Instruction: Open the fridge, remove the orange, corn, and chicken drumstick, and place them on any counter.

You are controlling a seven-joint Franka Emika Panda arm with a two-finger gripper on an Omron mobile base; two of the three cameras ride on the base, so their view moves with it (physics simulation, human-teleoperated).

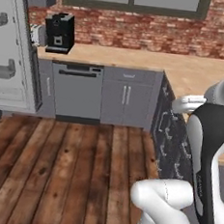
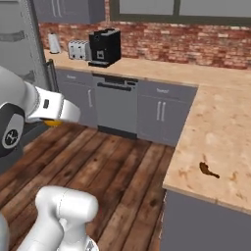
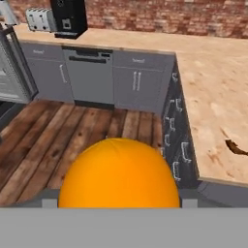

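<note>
Jaws clamped on the orange (image 3: 118, 173), arm raised over wooden floor (image 1: 69, 168), chicken drumstick (image 2: 208, 170) on counter (image 2: 230, 122).

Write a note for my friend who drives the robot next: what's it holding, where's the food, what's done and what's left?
Gripper: holds the orange, carried above the wooden floor, not yet over the counter.
Chicken drumstick: already lying on the counter, near its front edge.
Fridge: door open, at the left.
Corn: can't see it from here.
Done: fridge opened, drumstick placed, orange taken out.
Left: set the orange on the counter, then fetch the corn.
</note>
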